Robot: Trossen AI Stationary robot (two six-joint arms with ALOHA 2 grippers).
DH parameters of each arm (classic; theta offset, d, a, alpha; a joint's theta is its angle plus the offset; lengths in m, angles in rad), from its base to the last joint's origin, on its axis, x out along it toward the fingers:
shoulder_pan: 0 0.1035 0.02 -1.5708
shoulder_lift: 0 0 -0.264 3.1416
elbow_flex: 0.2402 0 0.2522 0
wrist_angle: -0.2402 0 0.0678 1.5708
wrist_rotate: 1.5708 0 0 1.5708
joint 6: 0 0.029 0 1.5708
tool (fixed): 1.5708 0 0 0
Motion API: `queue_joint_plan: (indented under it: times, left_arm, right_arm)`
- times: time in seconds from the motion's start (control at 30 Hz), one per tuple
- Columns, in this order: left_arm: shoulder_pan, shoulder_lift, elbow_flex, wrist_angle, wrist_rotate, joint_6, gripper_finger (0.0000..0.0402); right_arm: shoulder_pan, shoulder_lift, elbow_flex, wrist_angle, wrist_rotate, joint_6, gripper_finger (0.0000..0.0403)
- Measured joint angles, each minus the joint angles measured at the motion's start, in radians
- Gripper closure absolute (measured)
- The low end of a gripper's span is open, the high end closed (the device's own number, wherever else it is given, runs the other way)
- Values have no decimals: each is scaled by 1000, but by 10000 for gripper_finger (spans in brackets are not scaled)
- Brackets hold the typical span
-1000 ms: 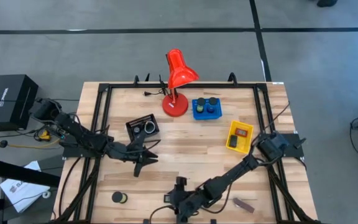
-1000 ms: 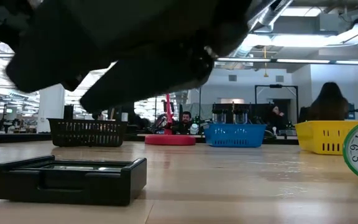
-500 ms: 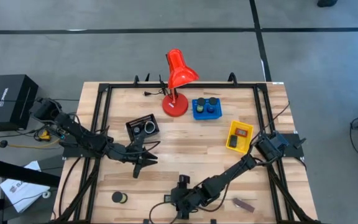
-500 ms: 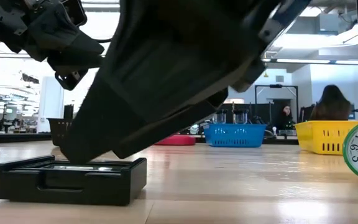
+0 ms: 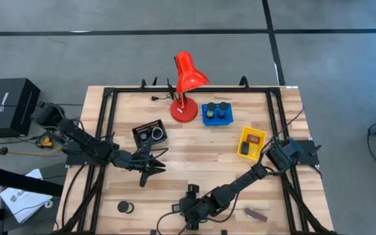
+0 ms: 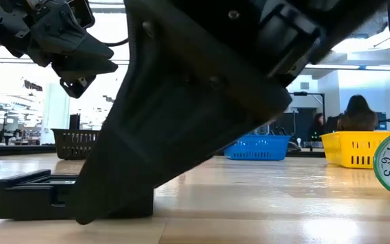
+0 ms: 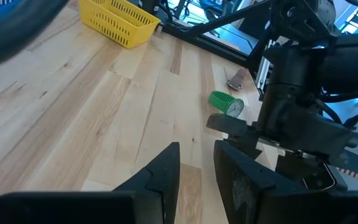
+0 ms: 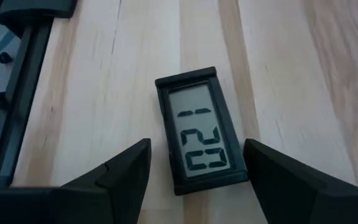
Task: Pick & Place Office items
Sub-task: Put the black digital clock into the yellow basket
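Right wrist view: right gripper (image 8: 194,171) hangs low at the table's (image 5: 194,160) near edge, fingers spread wide either side of a black digital clock (image 8: 197,130) lying flat on the wood, not touching it.

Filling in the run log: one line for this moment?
right hand: open, straddling small digital clock on table | left hand: empty, above table

my right end effector (image 8: 194,171) hangs low, fingers spread wide; my left end effector (image 5: 145,171) hovers mid-counter, fingers narrowly parted, holding nothing
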Motion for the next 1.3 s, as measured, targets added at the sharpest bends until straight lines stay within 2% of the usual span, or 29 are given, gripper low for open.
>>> queue_joint_plan:
  times: [0.3, 0.5, 0.63, 0.87, 1.0, 1.3]
  left_arm:
    - [0, 0, 0, 1, 0, 0, 309]
    - [0, 0, 0, 2, 0, 0, 309]
    - [0, 0, 0, 2, 0, 0, 309]
    - [0, 0, 0, 1, 0, 0, 309]
    - [0, 0, 0, 1, 0, 0, 309]
    - [0, 0, 0, 1, 0, 0, 309]
  right_arm:
    - [-17, -7, -2, -3, -36, -7, 154]
    - [-51, -3, 0, -39, -178, 1, 155]
    - [-52, -2, -1, -43, -175, -25, 170]
    - [-36, -2, -3, -48, -160, -177, 232]
    - [-35, -1, -3, -52, -162, -186, 257]
    - [-41, -66, -6, -168, -189, -186, 240]
